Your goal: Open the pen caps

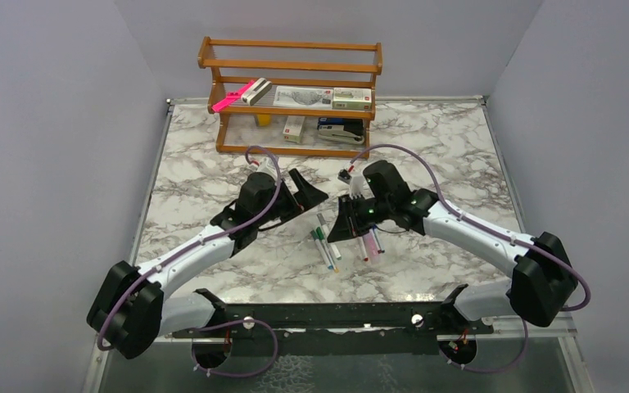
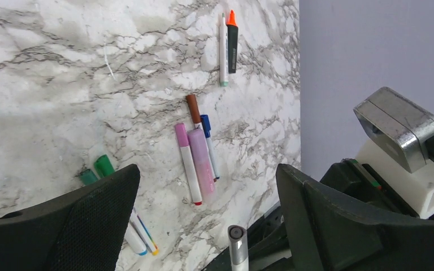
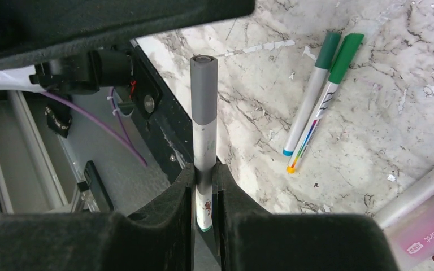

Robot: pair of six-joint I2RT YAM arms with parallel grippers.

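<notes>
The right tool (image 3: 206, 186) clenched a pen (image 3: 204, 141) whose grey cap (image 2: 237, 240) pointed toward the released left tool (image 2: 208, 183), at lower centre of its view.

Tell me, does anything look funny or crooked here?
Yes. On the wooden shelf, a long pink thing lies slanted, poking out over its left edge. Nothing looks spilled or broken.

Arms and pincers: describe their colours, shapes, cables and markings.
The left arm and right arm have white tubular links between bulky black joint housings. A purple cable loops along each. Small green lights glow near the right wrist. The left pincer and right pincer are black, with broad wedge-shaped fingers, finely textured inside.
</notes>
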